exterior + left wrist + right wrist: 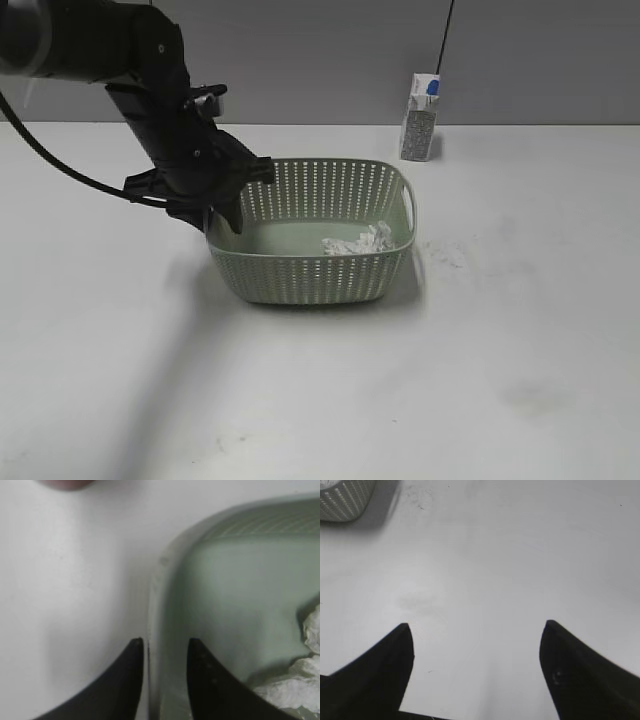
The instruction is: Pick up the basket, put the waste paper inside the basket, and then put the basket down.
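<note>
The pale green basket [310, 280] stands on the white table, with crumpled white waste paper [358, 243] lying inside at its right. My left gripper [225, 215] straddles the basket's left rim, one finger outside and one inside. In the left wrist view the gripper [165, 642] has its outer finger against the rim of the basket [225, 595] and a gap at the inner finger, so it is open; the paper [295, 685] shows at lower right. My right gripper [476, 626] is wide open and empty over bare table, with a corner of the basket [342, 500] at top left.
A white-and-blue carton [420, 117] stands upright at the back, behind the basket's right end. A grey wall runs along the table's far edge. The right arm is out of the exterior view.
</note>
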Controlling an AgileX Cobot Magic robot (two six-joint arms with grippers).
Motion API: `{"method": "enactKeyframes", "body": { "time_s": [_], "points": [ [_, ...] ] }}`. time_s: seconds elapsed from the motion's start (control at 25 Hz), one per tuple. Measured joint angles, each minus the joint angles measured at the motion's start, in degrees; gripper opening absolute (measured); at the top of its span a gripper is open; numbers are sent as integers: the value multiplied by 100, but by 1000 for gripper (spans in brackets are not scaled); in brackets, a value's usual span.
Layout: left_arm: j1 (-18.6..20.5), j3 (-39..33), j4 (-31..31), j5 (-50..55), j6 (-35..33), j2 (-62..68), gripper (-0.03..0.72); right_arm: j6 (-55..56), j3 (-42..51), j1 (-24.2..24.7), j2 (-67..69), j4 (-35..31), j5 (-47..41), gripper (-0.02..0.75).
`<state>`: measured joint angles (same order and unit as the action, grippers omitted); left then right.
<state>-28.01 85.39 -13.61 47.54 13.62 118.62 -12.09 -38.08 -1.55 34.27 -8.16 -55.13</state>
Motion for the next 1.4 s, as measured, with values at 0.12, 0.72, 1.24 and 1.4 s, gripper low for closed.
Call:
{"method": "enactKeyframes", "body": {
  "time_s": [0.12, 0.72, 1.24, 1.4],
  "points": [
    [0, 0, -16, -7, -92, 0, 396, 171, 487, 0, -816, 132, 6, 592],
    [277, 274, 336, 756, -391, -642, 634, 521, 1393, 0, -3126, 202, 93, 592],
    [1602, 274, 762, 1523, -1159, -2317, 620, 537, 1399, 11, -3454, 224, 104, 592],
    [2001, 222, 940, 1746, -1671, -2757, 611, 537, 1399, 11, -3454, 224, 104, 592]
  ]
}}
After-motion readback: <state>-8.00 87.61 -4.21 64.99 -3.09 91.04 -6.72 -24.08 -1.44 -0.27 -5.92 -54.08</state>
